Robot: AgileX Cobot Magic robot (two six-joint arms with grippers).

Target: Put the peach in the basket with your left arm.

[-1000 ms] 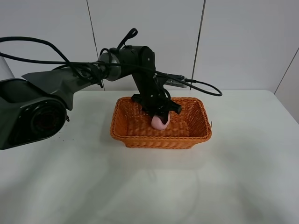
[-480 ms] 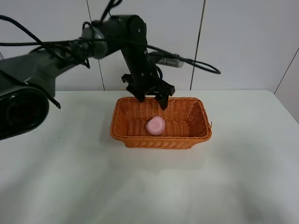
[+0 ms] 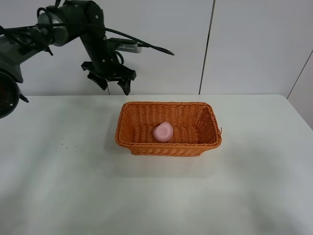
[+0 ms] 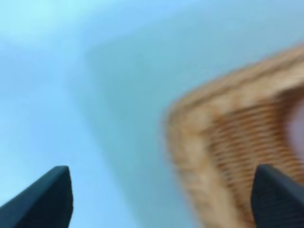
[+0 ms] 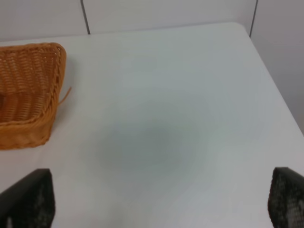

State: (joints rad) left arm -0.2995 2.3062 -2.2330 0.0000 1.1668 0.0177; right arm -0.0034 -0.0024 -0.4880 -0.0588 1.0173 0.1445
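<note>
Since the peach (image 3: 163, 131) is seen resting on the floor of the basket (image 3: 167, 147), the placing is judged done; the left gripper (image 3: 115, 86) is held spread and empty above the table (image 3: 73, 171), with the peach lying toward four o'clock from it in the high view, well apart.

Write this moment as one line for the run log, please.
peach: lying in basket | left pincer: open, empty, high, clear of basket | task: looks done

text: none legible | labels: none | numbers: none; signs: none
</note>
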